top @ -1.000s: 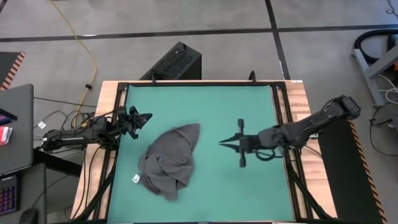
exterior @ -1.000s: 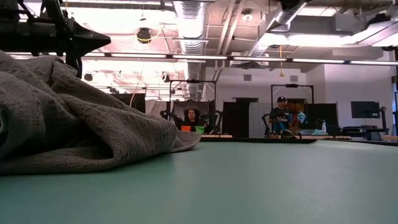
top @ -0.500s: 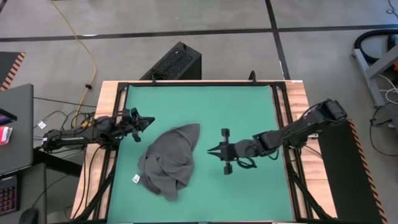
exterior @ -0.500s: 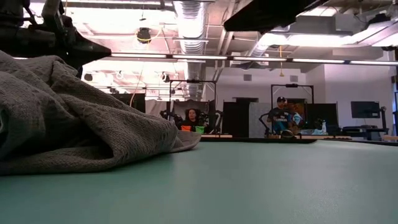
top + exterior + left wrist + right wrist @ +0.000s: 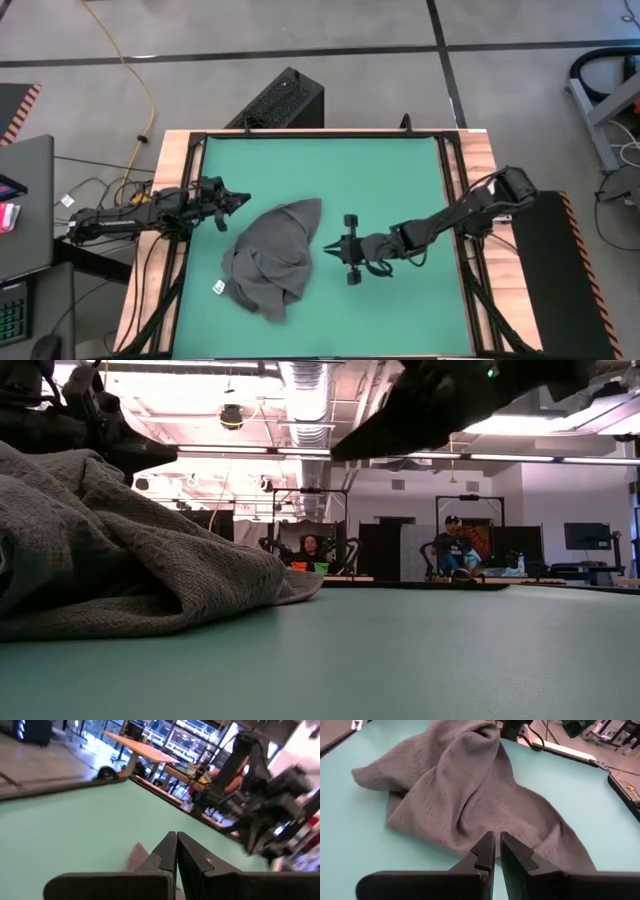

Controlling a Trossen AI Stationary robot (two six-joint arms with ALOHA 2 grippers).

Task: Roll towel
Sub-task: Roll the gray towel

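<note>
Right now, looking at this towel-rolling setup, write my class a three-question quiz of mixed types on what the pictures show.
1. True or false: the towel lies flat and fully spread on the green table.
2. Multiple choice: which tool is nearest the towel's right edge? A) left tool B) right tool C) neither is over the table
3. Fill in: the small white tag sits at the towel's ____ corner in the high view.

Key: 1 false, it is crumpled in a heap; 2 B; 3 lower left.
</note>
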